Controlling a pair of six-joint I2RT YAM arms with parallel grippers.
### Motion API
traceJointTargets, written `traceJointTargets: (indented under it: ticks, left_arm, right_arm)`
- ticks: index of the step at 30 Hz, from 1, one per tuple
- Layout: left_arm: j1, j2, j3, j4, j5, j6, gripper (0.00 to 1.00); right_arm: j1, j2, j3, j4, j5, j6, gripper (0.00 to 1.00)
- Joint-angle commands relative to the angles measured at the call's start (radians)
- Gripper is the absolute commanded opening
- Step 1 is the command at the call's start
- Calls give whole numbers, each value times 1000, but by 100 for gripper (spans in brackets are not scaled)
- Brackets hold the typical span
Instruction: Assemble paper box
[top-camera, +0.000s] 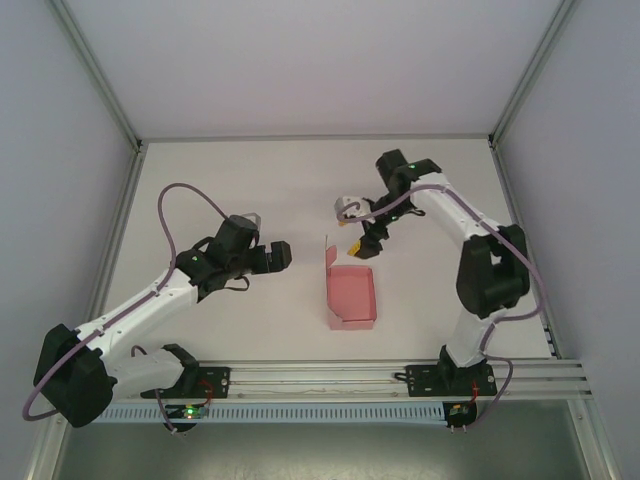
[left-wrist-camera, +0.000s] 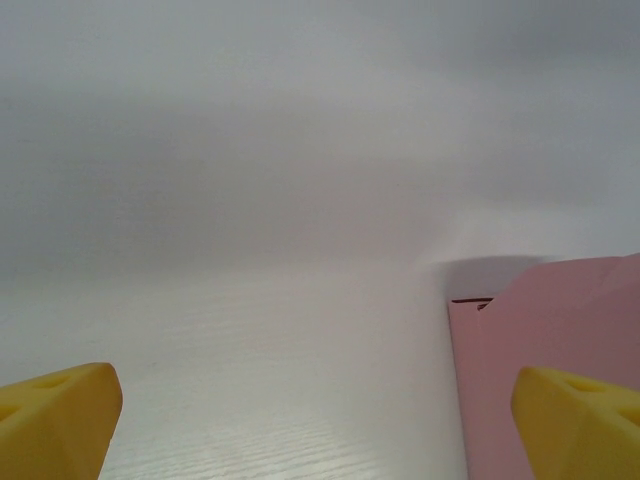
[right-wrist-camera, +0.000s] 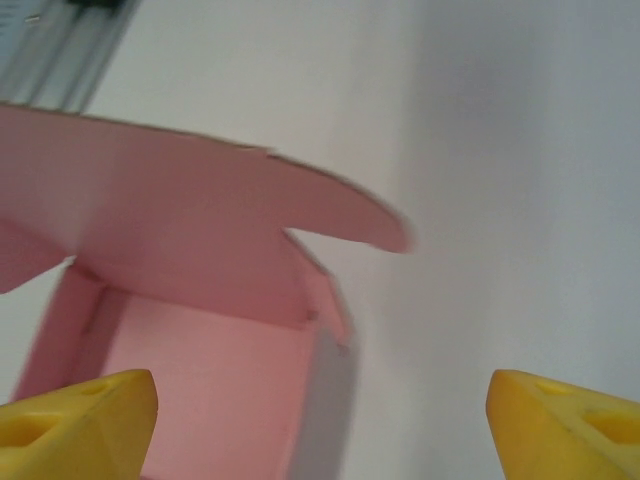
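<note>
The left gripper (left-wrist-camera: 320, 432) has its yellow fingertips (left-wrist-camera: 58, 420) spread wide, gripping nothing and touching nothing. The pink paper box (top-camera: 352, 297) lies just beside its right finger. The right gripper (right-wrist-camera: 320, 425) is also spread wide and grips nothing, hovering over the box's far end. Whether a fingertip grazes the card is hard to tell.

The box sits on the white table (top-camera: 240, 180) between the two arms, open side up. Its long axis runs from the arm bases toward the back wall. Its lid flap (right-wrist-camera: 180, 230) stands raised along the left side.
</note>
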Motion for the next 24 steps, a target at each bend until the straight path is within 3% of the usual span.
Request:
traceJointTargets:
  ticks: [1,8,11,14,15,17,22,24]
  left_arm:
    - [12,-16,12,-39,-3,41,100]
    - [12,8,41,-57,-28,56,100]
    - [12,19,47,-61,-33,61,100]
    - [12,23,53,-69,-42,68,100]
    - [12,23,54,-71,-45,70,100]
    - [11,21,57,-75,-54,71,100]
    - [12,8,89,-102,-119,93,100]
    - [12,-7,111,-122,-184,80,100]
  right_arm:
    - [32,56,66,-230,-43,-168,84]
    - [100,162,140,-95,4,21,71]
    - [116,194,171,-103,47,41,60]
    - [100,194,180,-109,29,40,30]
    - [92,188,174,-97,27,53,15]
    - [83,177,167,-79,40,74,2]
    - [72,113,81,124,74,254,0]
    - [65,65,2,333,133,448,0]
